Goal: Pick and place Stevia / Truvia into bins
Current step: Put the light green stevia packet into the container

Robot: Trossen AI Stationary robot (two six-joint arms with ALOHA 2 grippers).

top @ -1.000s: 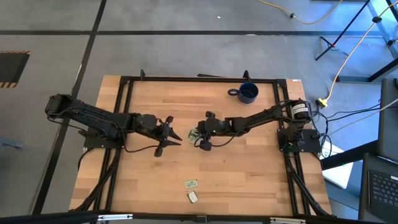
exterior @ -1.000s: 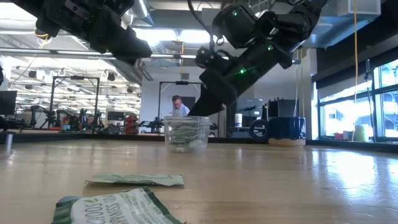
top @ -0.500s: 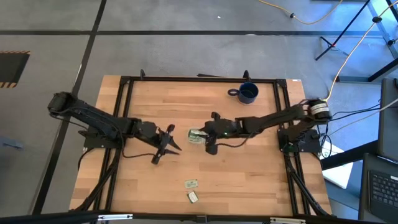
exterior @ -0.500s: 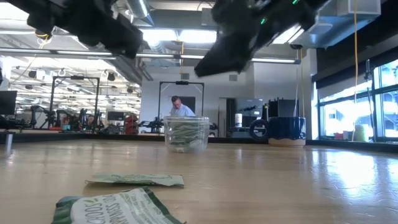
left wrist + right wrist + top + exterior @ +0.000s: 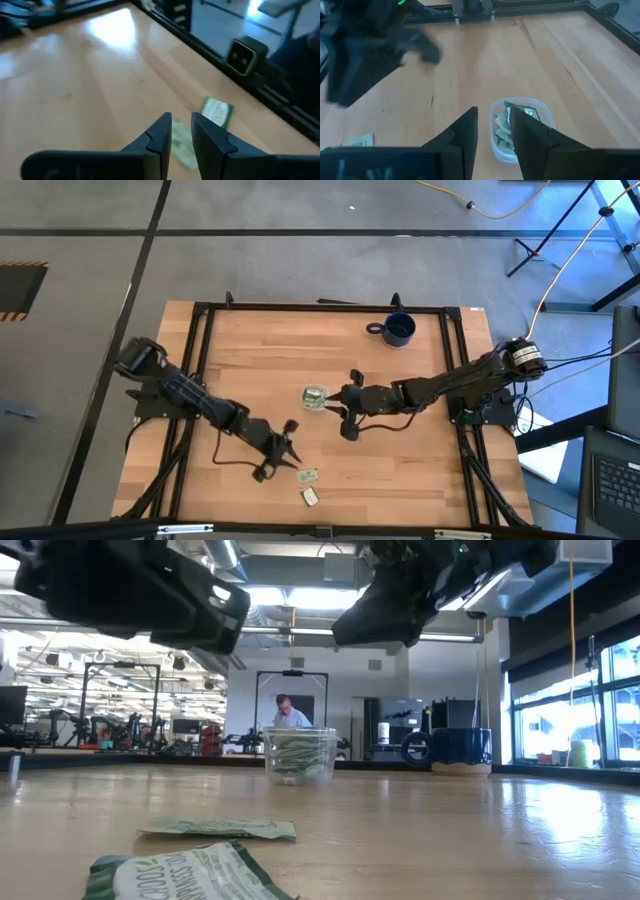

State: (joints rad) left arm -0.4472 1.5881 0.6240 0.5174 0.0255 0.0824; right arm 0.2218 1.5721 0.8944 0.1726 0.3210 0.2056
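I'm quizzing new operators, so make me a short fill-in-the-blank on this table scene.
1. The clear cup holds ____ sachets.
2. ____ sachets lie loose on the table.
3. The left tool hovers near the loose sachet, holding ____.
4. The handled mug is dark ____.

Missing words: green; two; nothing; blue

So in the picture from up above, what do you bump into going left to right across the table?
Left gripper → clear cup → right gripper → blue mug. The two loose sachets overlap the order, so I skip them.
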